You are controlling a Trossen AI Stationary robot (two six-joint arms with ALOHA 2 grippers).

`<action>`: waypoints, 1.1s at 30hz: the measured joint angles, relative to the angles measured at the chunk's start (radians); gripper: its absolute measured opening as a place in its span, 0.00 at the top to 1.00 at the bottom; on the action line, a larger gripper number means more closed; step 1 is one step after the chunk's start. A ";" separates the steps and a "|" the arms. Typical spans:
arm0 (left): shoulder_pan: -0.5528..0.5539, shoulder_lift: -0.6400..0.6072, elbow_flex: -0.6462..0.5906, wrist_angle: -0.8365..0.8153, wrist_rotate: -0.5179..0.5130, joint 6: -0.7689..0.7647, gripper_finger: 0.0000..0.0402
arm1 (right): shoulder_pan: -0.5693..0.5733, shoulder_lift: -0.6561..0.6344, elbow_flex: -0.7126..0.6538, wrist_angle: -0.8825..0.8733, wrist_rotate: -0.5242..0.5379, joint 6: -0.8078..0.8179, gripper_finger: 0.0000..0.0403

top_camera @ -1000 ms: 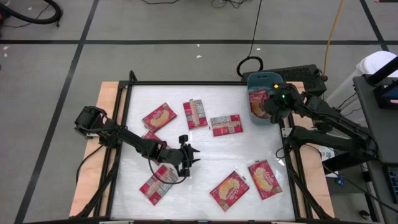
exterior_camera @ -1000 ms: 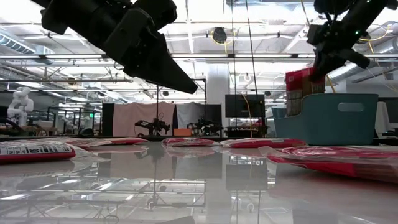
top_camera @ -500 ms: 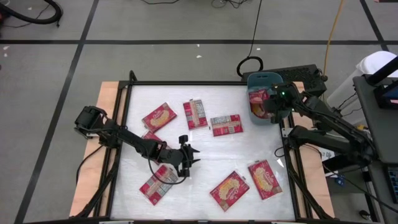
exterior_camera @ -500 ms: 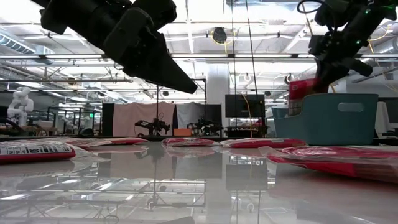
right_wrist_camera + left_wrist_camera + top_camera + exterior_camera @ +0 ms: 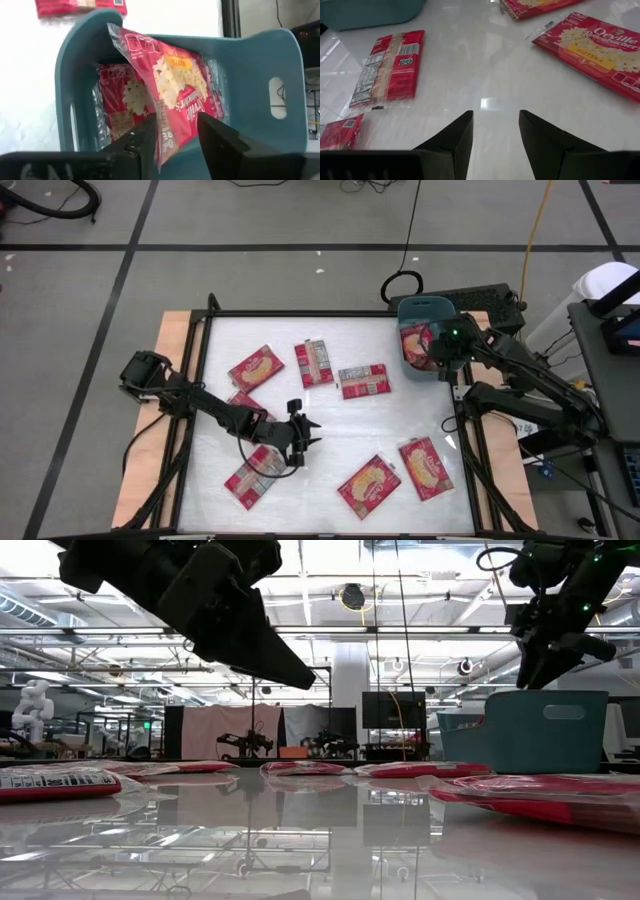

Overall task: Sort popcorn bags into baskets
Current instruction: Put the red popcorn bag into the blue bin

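- High view: the right gripper (image 5: 432,346) hangs over the teal bin (image 5: 424,308) at the table's far right corner, a red bag (image 5: 414,345) below it inside the bin. A second ago it sat slightly higher over the bin. The left gripper (image 5: 308,433) hovers mid-table just beside a bag (image 5: 252,474), unmoved. Other bags lie flat on the white table (image 5: 330,430): three near the far edge and two near the right front.
- Low view: the right gripper (image 5: 540,665) stands above the bin (image 5: 545,730) with nothing between its fingers; the bag that stuck up above the rim a second ago has dropped out of sight. Flat bags (image 5: 540,795) lie in front.
- Left wrist view: the left gripper (image 5: 495,131) has its fingers spread over bare table. One bag (image 5: 592,42) reads "Orville Redenbacher's" and "BUTTER"; another (image 5: 387,67) shows its grey-white label side.
- Right wrist view: the right gripper (image 5: 176,135) is spread, and a bag (image 5: 170,85) leans tilted in the bin (image 5: 260,75) between its fingers, over a second bag (image 5: 120,102). I cannot tell whether the fingers touch it.
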 joint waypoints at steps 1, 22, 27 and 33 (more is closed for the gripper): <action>0.001 0.000 0.000 0.000 0.000 -0.009 0.59 | 0.000 -0.004 0.004 -0.001 0.000 0.002 0.65; -0.007 0.000 0.000 0.000 0.021 -0.122 0.59 | 0.235 -0.105 0.132 0.141 -0.322 0.723 0.62; -0.049 0.000 0.000 -0.044 0.021 -0.168 0.59 | 0.467 -0.090 0.057 0.330 -0.289 0.865 0.62; -0.122 0.000 0.000 -0.139 -0.008 -0.258 0.59 | 0.768 -0.004 -0.077 0.621 -0.098 0.942 0.63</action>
